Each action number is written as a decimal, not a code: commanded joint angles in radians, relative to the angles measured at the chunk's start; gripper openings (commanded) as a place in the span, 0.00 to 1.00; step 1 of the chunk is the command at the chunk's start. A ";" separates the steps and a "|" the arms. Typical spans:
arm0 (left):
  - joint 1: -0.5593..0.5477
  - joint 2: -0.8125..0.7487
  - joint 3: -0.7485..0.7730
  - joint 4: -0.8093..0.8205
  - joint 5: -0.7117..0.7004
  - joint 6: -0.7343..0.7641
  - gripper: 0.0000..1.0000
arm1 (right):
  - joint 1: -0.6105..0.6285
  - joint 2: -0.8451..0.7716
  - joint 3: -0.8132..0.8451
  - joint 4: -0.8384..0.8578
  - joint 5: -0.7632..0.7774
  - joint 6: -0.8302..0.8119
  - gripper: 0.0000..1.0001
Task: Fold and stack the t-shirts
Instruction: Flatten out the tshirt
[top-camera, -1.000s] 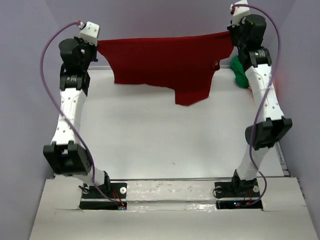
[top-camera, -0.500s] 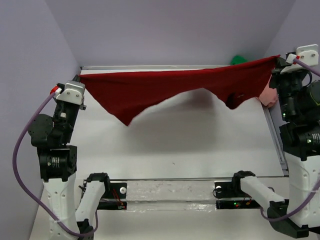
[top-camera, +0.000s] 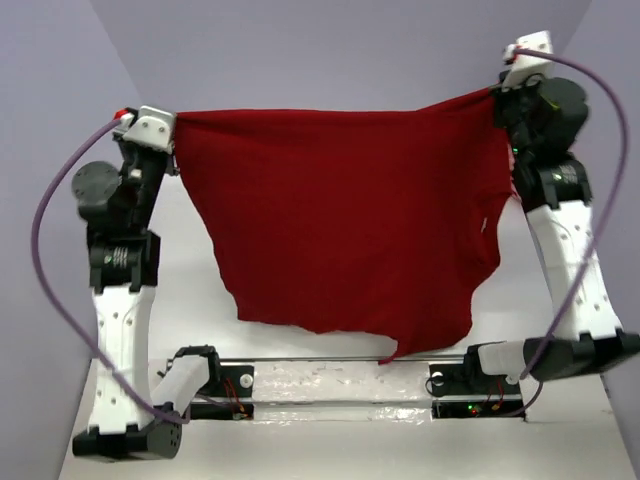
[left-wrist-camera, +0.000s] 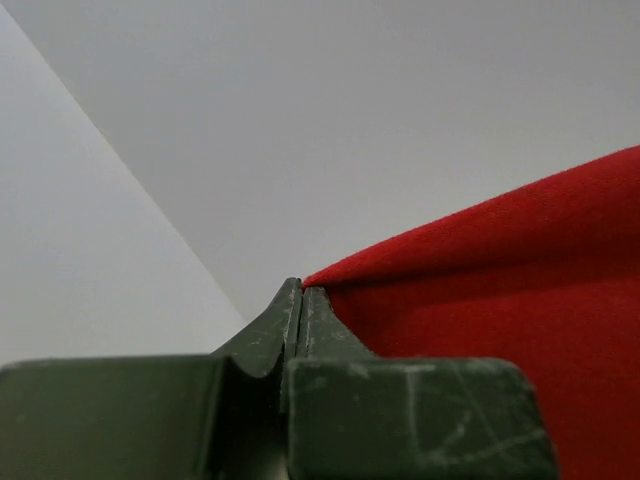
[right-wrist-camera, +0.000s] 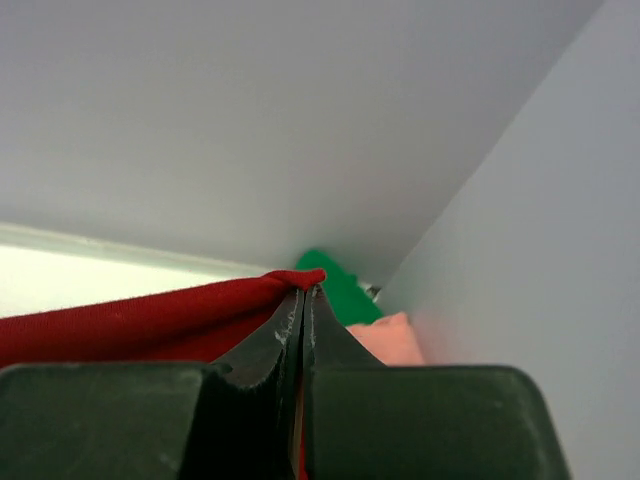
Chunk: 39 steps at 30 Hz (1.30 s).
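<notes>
The dark red t-shirt hangs spread in the air between both arms, well above the table, its lower edge dangling near the arm bases. My left gripper is shut on its top left corner. My right gripper is shut on its top right corner. Past the right fingertips I see the green t-shirt and the salmon pink t-shirt lying in the far right corner; in the top view the red cloth and my right arm hide most of them.
Purple-grey walls close in the back and both sides of the white table. The arm bases and their mounting rail run along the near edge, below the hanging cloth.
Both arms have risen and pulled toward the camera, lifting the red t-shirt from a low sagging band into a tall hanging sheet. Both grips have held.
</notes>
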 joint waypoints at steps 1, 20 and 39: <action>0.002 0.203 -0.167 0.211 -0.045 -0.007 0.00 | -0.011 0.145 -0.096 0.131 -0.002 -0.011 0.00; -0.071 0.767 -0.155 0.502 -0.298 0.117 0.99 | -0.011 0.865 0.282 0.019 -0.026 -0.016 1.00; -0.137 -0.015 -0.724 0.049 0.066 0.231 0.82 | -0.011 -0.090 -0.630 -0.075 -0.089 0.084 0.37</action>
